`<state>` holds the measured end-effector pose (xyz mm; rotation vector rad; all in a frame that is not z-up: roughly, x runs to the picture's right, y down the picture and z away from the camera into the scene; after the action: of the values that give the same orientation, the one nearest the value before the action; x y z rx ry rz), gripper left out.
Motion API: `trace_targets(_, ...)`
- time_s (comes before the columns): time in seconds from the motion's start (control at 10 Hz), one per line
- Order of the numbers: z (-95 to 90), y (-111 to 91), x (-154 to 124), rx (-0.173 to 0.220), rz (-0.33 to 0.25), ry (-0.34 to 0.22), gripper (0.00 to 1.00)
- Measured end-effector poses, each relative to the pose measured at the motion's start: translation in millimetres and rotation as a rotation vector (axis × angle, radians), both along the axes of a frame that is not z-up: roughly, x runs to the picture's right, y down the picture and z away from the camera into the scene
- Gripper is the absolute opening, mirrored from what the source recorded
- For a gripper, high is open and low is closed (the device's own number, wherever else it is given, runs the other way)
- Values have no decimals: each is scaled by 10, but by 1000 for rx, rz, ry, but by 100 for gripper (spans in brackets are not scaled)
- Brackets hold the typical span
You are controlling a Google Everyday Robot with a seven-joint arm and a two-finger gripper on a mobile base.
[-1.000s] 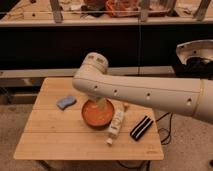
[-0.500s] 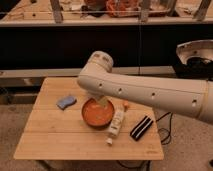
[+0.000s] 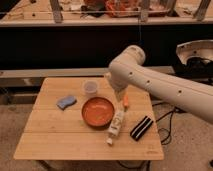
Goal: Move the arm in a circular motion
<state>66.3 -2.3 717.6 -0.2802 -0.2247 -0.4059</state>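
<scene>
The arm (image 3: 165, 87) is cream-white and tubular with small dark screw holes. It reaches in from the right edge to a rounded joint (image 3: 131, 57) above the back of the wooden table (image 3: 55, 142). From that joint a short segment drops to the gripper (image 3: 120, 95), which hangs just behind and to the right of the orange bowl (image 3: 97, 111), above the table top. The gripper holds nothing that I can see.
On the table are a clear plastic cup (image 3: 90, 88), a blue sponge (image 3: 66, 102), a white bottle lying down (image 3: 116, 125), a black striped bar (image 3: 141, 127) and a small orange item (image 3: 126, 101). A dark counter with shelves stands behind. Cables lie on the floor at the right.
The arm's joint has swung right and back, away from over the bowl. The bowl and the cup now show fully. The objects on the table have not moved.
</scene>
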Motion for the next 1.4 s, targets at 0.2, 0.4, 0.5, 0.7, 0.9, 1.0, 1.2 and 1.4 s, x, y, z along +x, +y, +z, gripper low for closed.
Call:
trace_targets(0.2,153,-76,368,-21,57,4,80)
trace_targets(0.4,240,-81,776,-46,123,39,80)
trace_targets(0.5,219,-22,948,-61,160,67,80)
trace_targets(0.7,79,156,1094,-96,222,114,80)
trace_targets(0.9,-193,425,1025,-121,249,140,80)
trace_targets(1.0,-304,519,956,-111,249,144,80)
trace_targets(1.2,-568,797,774,-91,271,174,80)
trace_targets(1.4,-706,946,501,-86,282,173,80)
